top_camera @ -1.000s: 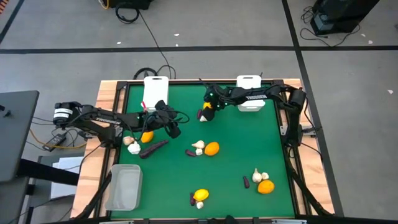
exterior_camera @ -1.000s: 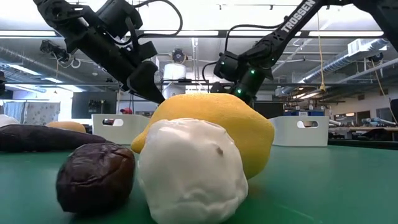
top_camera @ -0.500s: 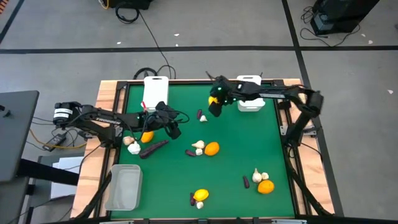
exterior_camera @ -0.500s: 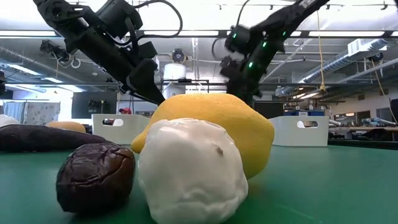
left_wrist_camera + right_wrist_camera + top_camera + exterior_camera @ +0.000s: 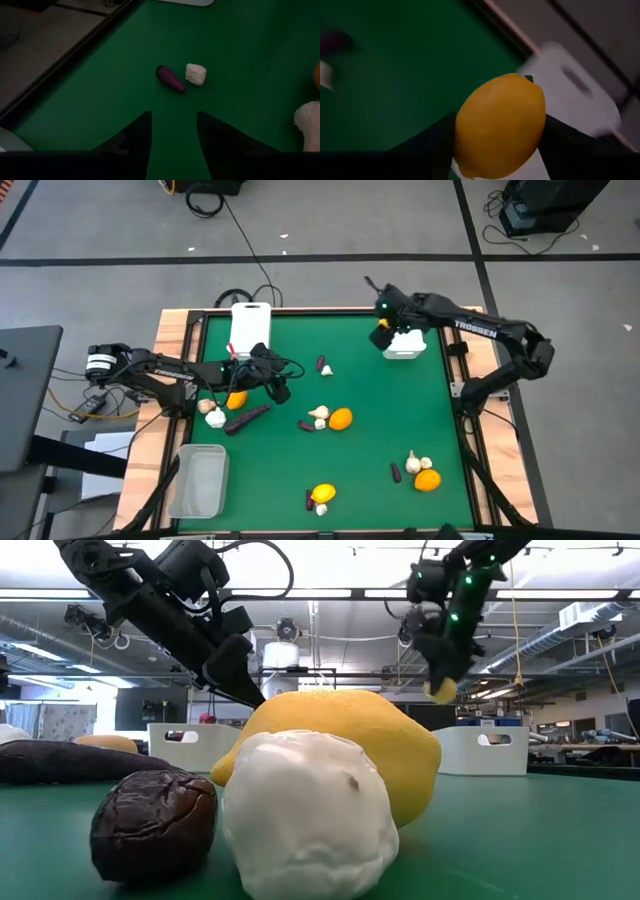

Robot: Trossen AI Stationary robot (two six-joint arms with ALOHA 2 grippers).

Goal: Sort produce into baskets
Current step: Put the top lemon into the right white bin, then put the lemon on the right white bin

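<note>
- The clear basket (image 5: 198,481) sits at the table's (image 5: 380,410) front left corner, by itself.
- The left gripper (image 5: 279,388) hangs over the left half of the table, fingers (image 5: 135,137) spread with nothing between them; an orange (image 5: 236,399), a garlic bulb (image 5: 214,417) and a long eggplant (image 5: 246,418) lie just beside it, toward the left edge.
- A white basket (image 5: 250,327) stands at the back edge, left of centre.
- A small eggplant (image 5: 320,364) and a garlic piece (image 5: 328,370) lie together near the back middle; the left wrist view shows them almost touching.
- Mid-table, an orange fruit (image 5: 341,418) lies with garlic (image 5: 319,414) and a small purple piece (image 5: 307,425) just beside it.
- At the front edge near the middle, a yellow lemon (image 5: 323,493) lies with garlic (image 5: 305,815) and a dark eggplant bit (image 5: 153,823) touching it; these fill the low view.
- The right gripper (image 5: 383,337) is raised at the back of the table, pinching a yellow lemon (image 5: 499,125) between its fingers (image 5: 430,142), just beside the near left edge of the second white basket (image 5: 405,340).
- Near the front right corner lie an orange (image 5: 427,480), garlic bulbs (image 5: 416,463) and a small eggplant (image 5: 396,472), close together.
</note>
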